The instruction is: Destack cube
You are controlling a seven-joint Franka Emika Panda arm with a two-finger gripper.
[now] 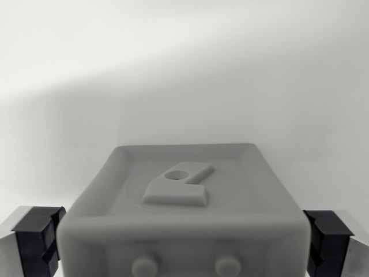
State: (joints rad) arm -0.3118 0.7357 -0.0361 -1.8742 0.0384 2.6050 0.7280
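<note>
Matte grey cube [181, 219], rounded edges, raised emblem; black-padded gripper [183, 242] fingers spread, flanking it on white surface [184, 69].

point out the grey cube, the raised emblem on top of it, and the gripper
grey cube [253, 190]: wrist view, bare top face right of centre
raised emblem [179, 183]: wrist view, middle of the relief shape
gripper [183, 239]: wrist view, midway between the black fingertips flanking the cube
</note>
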